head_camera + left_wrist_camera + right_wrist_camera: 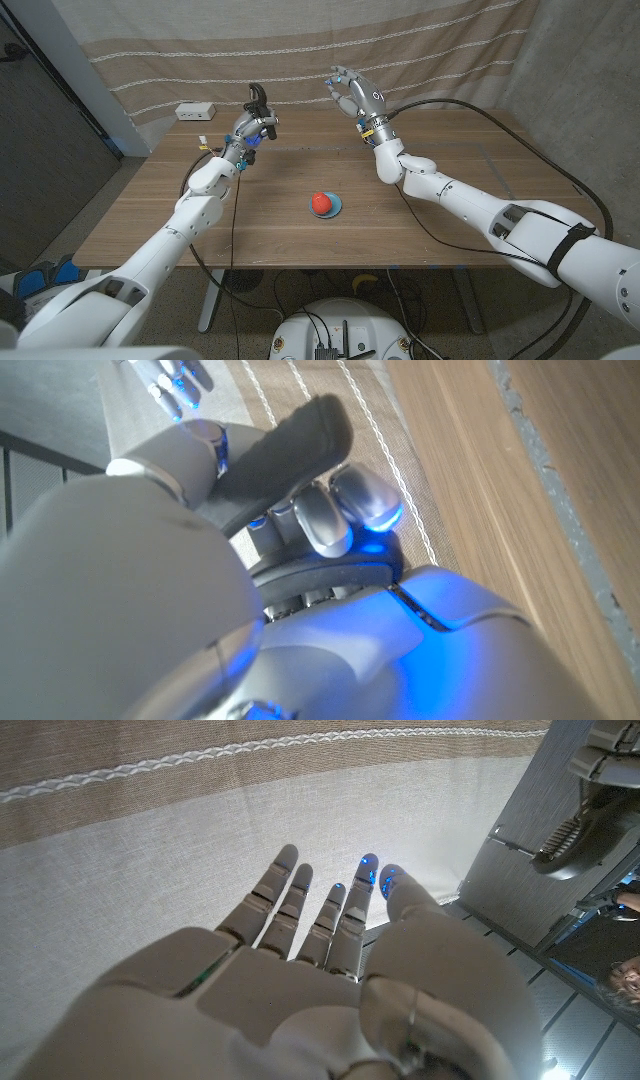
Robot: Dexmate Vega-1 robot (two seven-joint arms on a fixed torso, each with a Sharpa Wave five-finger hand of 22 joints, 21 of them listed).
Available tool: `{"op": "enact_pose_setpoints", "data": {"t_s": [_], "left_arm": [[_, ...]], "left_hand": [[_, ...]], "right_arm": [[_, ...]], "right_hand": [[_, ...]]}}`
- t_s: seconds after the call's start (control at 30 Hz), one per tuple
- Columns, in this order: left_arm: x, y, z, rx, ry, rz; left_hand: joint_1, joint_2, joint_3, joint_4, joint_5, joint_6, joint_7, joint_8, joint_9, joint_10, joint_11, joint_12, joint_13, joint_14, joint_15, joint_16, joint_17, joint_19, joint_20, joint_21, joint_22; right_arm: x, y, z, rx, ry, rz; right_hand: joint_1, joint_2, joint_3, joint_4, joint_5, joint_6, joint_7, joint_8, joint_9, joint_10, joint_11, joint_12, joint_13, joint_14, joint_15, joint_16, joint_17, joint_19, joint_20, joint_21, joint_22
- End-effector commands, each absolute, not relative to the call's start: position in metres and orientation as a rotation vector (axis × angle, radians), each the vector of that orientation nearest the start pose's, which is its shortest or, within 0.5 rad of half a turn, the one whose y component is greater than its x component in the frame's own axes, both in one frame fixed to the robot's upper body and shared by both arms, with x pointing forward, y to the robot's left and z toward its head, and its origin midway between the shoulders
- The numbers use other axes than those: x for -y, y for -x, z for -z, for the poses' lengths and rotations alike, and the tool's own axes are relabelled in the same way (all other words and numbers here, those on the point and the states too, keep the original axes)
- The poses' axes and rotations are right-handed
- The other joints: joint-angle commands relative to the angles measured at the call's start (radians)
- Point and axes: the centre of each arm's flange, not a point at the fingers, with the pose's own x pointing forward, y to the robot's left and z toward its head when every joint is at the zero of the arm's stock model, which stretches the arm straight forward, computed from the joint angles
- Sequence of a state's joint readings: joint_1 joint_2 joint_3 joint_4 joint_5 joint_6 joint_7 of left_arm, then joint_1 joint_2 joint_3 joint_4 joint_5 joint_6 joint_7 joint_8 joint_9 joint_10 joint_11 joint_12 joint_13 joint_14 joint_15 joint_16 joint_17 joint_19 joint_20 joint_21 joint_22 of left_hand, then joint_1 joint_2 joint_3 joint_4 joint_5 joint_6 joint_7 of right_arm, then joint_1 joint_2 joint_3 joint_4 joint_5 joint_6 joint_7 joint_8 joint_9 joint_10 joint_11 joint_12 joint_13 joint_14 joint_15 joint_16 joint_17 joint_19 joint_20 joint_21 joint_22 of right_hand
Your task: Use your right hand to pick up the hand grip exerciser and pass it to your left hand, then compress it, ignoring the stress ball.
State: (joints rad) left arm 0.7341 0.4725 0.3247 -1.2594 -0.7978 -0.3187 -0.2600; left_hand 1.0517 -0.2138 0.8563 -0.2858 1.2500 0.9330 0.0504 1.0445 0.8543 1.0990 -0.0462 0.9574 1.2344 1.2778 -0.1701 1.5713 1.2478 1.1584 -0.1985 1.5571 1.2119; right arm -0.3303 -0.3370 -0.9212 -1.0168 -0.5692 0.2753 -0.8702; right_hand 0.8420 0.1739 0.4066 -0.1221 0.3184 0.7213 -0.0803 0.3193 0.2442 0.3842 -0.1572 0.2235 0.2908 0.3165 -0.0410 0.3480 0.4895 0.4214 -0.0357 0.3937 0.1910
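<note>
Both hands hover above the table's far edge: your left hand (pixel 252 128) grasps the hand grip exerciser (pixel 258 97), your right hand (pixel 352 92) is released, fingers spread. Handover looks done; next, squeeze the handles together.

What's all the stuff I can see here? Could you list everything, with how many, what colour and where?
Hand grip exerciser: one, black, held up above the table's far left part in the left hand.
Stress ball: one, red-orange, on a small blue dish near the table's middle.
Dish: one, blue, under the ball.
Box: one, white, at the table's far left edge.
Table: one, wooden.
Curtain: one, beige with pale stripes, behind the table.
Cables: several, black, running along both arms.
Left hand: one, grey with blue lights, fingers wrapped round the exerciser's handle.
Right hand: one, grey, raised over the far edge, fingers spread, holding nothing.
</note>
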Motion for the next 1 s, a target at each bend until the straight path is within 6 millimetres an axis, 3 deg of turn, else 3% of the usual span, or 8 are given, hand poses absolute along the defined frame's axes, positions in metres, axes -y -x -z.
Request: {"op": "enact_pose_setpoints", "data": {"t_s": [0.03,0.33,0.73,0.8,0.87,1.0], "left_arm": [[-0.285,-0.654,-0.041,0.722,0.246,0.501],[-0.283,-0.659,-0.038,0.710,0.359,0.587],[-0.276,-0.668,-0.032,0.716,0.505,0.713],[-0.275,-0.669,-0.031,0.717,0.531,0.733],[-0.274,-0.669,-0.031,0.717,0.538,0.738],[-0.272,-0.669,-0.030,0.719,0.557,0.762]], "left_hand": [[-0.082,0.358,0.417,0.114,0.005,0.020,0.032,0.004,0.000,0.174,-0.036,0.585,0.001,0.016,-0.014,0.011,0.004,0.007,-0.002,0.002,-0.001],[-0.105,0.368,0.418,0.114,0.005,0.019,0.028,0.013,-0.005,0.172,-0.038,0.595,0.000,0.015,-0.014,0.011,0.004,0.006,-0.003,0.000,-0.001],[-0.130,0.376,0.418,0.111,0.005,0.008,0.030,0.022,-0.012,0.164,-0.038,0.600,0.000,0.009,-0.015,0.011,0.004,0.003,-0.003,-0.002,-0.004],[-0.132,0.377,0.418,0.111,0.004,0.007,0.028,0.023,-0.012,0.162,-0.037,0.600,0.000,0.009,-0.015,0.011,0.004,0.002,-0.003,-0.003,-0.005],[-0.135,0.378,0.418,0.110,0.004,0.006,0.028,0.025,-0.014,0.163,-0.036,0.601,0.000,0.009,-0.015,0.011,0.004,0.001,-0.002,-0.004,-0.006],[-0.139,0.380,0.418,0.110,0.004,0.006,0.029,0.027,-0.015,0.160,-0.040,0.601,0.000,0.008,-0.016,0.010,0.004,0.001,-0.002,-0.004,-0.006]], "right_arm": [[0.101,-0.644,-0.101,1.283,0.911,0.236],[0.107,-0.645,-0.102,1.238,0.894,0.197],[0.124,-0.646,-0.104,1.143,0.820,0.078],[0.127,-0.647,-0.104,1.117,0.792,0.041],[0.130,-0.649,-0.104,1.094,0.765,0.008],[0.136,-0.650,-0.104,1.062,0.725,-0.030]], "right_hand": [[-0.008,0.002,0.009,0.006,0.006,-0.001,0.004,0.004,0.002,0.002,0.006,0.001,0.003,0.005,-0.153,0.002,0.003,0.008,-0.002,0.004,0.003],[-0.030,-0.005,0.006,0.011,0.010,-0.031,0.008,-0.009,0.002,0.002,0.018,0.000,0.005,0.000,-0.147,0.003,0.009,0.009,0.005,0.006,0.003],[-0.099,-0.015,-0.023,0.032,0.012,-0.102,0.034,-0.044,0.000,-0.008,0.052,-0.003,0.011,-0.005,-0.124,0.016,0.033,0.002,0.022,0.009,0.005],[-0.113,-0.014,-0.028,0.037,0.012,-0.118,0.042,-0.052,-0.001,-0.009,0.058,-0.002,0.012,-0.004,-0.118,0.020,0.038,0.000,0.029,0.010,0.006],[-0.139,-0.014,-0.038,0.044,0.014,-0.146,0.050,-0.068,-0.003,-0.015,0.080,-0.003,0.014,-0.008,-0.115,0.024,0.046,-0.007,0.041,0.010,0.007],[-0.151,-0.014,-0.042,0.042,0.016,-0.175,0.055,-0.084,-0.005,-0.026,0.087,-0.007,0.013,-0.018,-0.103,0.023,0.051,-0.015,0.050,0.009,0.007]]}}
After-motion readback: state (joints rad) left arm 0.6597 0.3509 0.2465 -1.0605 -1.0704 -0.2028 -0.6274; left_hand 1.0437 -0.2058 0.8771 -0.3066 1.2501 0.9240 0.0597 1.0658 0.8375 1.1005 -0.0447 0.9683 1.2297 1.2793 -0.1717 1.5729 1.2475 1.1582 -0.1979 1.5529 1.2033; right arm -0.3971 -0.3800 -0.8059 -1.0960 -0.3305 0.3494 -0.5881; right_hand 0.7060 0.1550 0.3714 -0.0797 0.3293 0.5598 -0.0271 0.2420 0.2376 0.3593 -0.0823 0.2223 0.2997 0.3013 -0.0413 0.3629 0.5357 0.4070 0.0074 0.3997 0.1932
